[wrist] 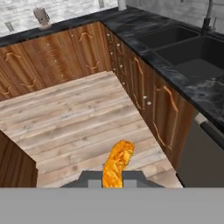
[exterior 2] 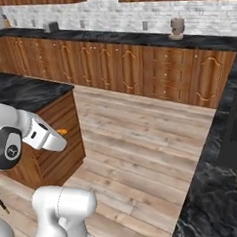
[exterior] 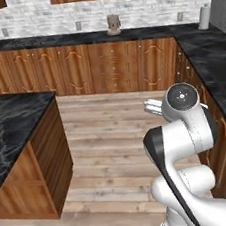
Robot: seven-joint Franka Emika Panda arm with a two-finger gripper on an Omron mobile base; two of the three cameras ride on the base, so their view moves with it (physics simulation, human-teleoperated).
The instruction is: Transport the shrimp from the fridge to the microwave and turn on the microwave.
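Shrimp [wrist: 117,164], a small curved orange piece with a bumpy, breaded-looking skin, rises at six o'clock in the hand view, pinched between the two dark fingertips of the tool [wrist: 112,178]; the tool is clenched on it. It is probably carried this way, up off every surface, so it can travel across the kitchen to the microwave. In the right base view a speck of the same orange [exterior 2: 62,131] shows at the tip of the white hand, at nine o'clock. At nine o'clock in the left base view stands the island table [exterior: 10,123], with a glossy black veined marble top on warm brown wooden panels. Pale wooden planks of the floor [exterior: 115,150] fill the middle. At two o'clock in the hand view, a dark double sink [wrist: 183,48] is sunk into the black stone table.
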